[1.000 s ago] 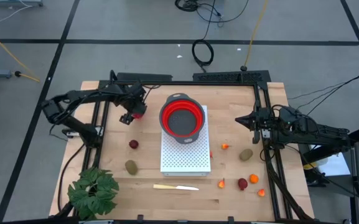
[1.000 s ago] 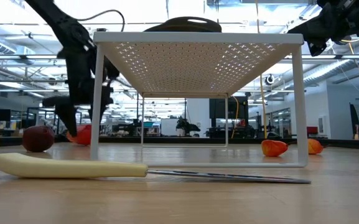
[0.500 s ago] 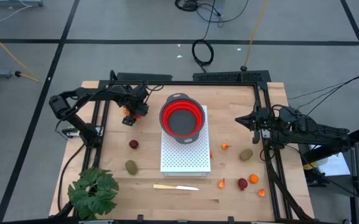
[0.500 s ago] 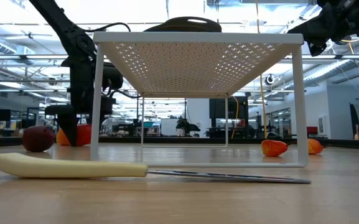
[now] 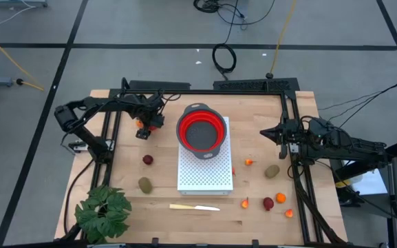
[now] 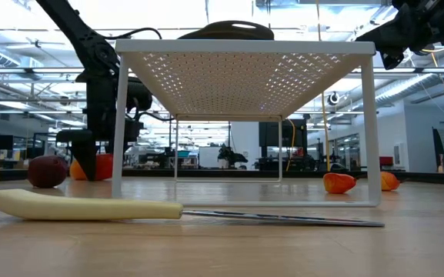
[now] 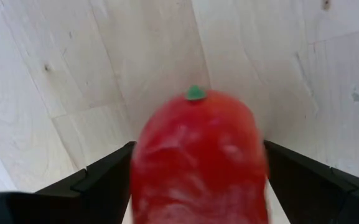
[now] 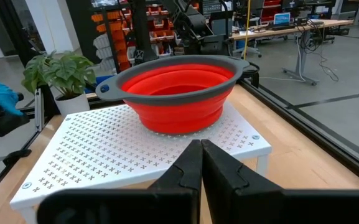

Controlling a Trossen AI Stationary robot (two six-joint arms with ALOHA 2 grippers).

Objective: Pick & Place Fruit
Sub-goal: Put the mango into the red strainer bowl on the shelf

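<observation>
My left gripper [image 7: 198, 193] is wide open, and the big red fruit [image 7: 199, 162] sits right between my fingers. It looks smooth, hard and slippery, so I'd squeeze its fat middle. My right gripper [image 8: 201, 163] is closed and empty.

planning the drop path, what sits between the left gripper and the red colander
Nothing: in the high view bare wood separates the left gripper, its open fingers either side of the red-orange fruit, from the white rack carrying the red colander.

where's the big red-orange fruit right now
The red-orange fruit sits between the left gripper's open fingers, on the table's back-left, just left of the red colander.
</observation>
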